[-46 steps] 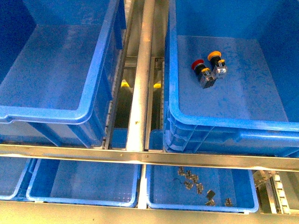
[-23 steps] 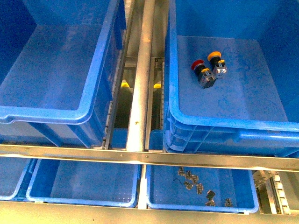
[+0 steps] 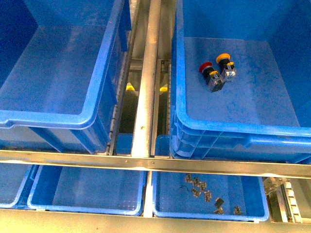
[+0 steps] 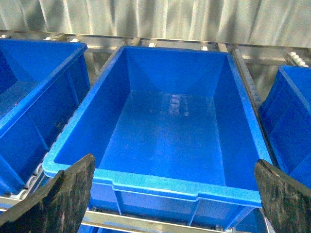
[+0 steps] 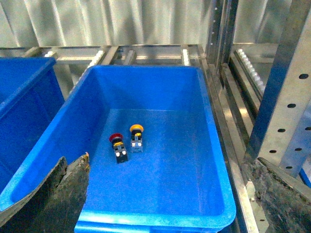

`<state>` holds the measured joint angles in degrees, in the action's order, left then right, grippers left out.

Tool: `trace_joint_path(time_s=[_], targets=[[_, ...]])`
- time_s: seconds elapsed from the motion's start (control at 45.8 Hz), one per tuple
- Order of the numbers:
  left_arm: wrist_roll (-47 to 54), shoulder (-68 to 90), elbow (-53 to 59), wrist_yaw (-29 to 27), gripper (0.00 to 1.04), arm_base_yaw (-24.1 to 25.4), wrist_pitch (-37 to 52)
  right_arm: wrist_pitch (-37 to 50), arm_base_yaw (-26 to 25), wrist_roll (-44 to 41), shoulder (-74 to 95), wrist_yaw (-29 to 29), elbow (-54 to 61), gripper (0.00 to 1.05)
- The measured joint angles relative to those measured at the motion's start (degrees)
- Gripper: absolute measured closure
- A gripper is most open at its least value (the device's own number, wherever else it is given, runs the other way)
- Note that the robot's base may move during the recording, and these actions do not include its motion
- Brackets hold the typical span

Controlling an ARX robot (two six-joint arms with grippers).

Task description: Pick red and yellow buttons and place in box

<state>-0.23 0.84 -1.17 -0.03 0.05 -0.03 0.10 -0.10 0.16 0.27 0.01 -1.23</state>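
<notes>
The box [image 3: 233, 128] looks like smooth blue plastic with a faint sheen — its floor lightly scuffed. The red button [image 3: 206, 66] and yellow button [image 3: 222, 58] have glossy caps. The rack rail [image 3: 146, 87] is dull brushed metal. Each hand's fingers [image 5: 58, 199] carry rough, worn black pads — matt.

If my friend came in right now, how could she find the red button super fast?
Look in the big blue bin on the right, the one with two buttons lying on its floor. The red button lies touching a yellow button. Its round cap is red, and it lies nearer the metal rail running between the two big bins.
</notes>
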Motion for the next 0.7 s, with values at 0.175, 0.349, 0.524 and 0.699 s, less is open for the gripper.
trace_joint_path(time_s=[0.175,0.349,0.524,0.699], targets=[[0.00,0.00,0.00,0.00,0.08,0.00,0.00,0.00,0.00,0.00,0.00,0.00,0.00,0.06],[0.00,0.00,0.00,0.00,0.08,0.00,0.00,0.00,0.00,0.00,0.00,0.00,0.00,0.06],[0.00,0.00,0.00,0.00,0.08,0.00,0.00,0.00,0.00,0.00,0.00,0.00,0.00,0.06],[0.00,0.00,0.00,0.00,0.08,0.00,0.00,0.00,0.00,0.00,0.00,0.00,0.00,0.06]])
